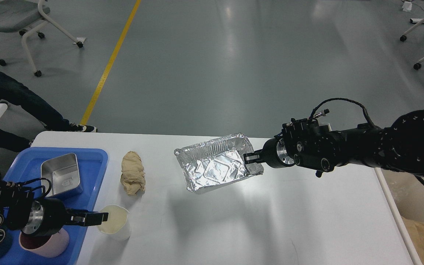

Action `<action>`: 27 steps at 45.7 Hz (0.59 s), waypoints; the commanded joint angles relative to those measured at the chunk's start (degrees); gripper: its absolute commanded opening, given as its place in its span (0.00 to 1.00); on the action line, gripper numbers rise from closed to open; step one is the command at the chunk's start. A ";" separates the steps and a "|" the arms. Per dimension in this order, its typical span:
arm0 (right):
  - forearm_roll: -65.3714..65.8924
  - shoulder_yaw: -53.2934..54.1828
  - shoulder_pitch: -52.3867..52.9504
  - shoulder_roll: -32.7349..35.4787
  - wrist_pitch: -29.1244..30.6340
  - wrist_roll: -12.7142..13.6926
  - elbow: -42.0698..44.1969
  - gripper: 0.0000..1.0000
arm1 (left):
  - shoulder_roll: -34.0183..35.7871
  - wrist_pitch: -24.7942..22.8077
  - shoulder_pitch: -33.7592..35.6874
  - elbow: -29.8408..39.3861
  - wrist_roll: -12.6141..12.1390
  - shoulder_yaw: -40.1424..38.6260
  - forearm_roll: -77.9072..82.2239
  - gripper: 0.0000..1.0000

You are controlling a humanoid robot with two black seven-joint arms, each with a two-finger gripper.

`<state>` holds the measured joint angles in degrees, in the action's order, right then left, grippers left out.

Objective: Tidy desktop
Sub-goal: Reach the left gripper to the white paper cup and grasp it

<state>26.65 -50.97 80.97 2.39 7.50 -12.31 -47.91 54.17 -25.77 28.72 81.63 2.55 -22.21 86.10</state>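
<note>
the white worktop [256, 224] runs long side left to right in front of me, on a grey floor [234, 55] with a yellow line [109, 62]. my right jaws [250, 158] are clamped on the rim of one foil tray [215, 165], held tilted. my left jaws [96, 218] are at one white cup [114, 221], can't tell their state. one crumpled piece of brown paper, one blue tray [94, 162] holding one steel tin [61, 173]

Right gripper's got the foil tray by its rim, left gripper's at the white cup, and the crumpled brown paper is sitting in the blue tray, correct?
Not quite. The head view shows the crumpled brown paper lying on the white desktop, beside the blue tray, not in it. The rest holds: the right gripper grips the foil tray at its rim, and the left gripper is at the white cup.
</note>
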 commanded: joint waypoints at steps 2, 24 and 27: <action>-0.02 0.08 -0.02 0.16 0.06 0.01 0.01 0.00 | -0.12 -0.07 0.02 -0.69 0.26 0.85 0.03 0.51; -0.02 0.34 -0.20 0.07 -0.03 0.01 0.01 0.00 | -2.93 -0.07 0.37 -3.32 1.14 2.00 0.12 0.04; -0.02 0.34 -0.20 0.07 -0.03 0.01 0.01 0.00 | -3.46 -0.07 0.90 -3.24 1.23 1.91 0.03 0.02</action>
<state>26.63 -50.63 80.86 2.53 7.47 -12.31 -47.91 51.64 -25.84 28.94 78.33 3.53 -20.21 86.22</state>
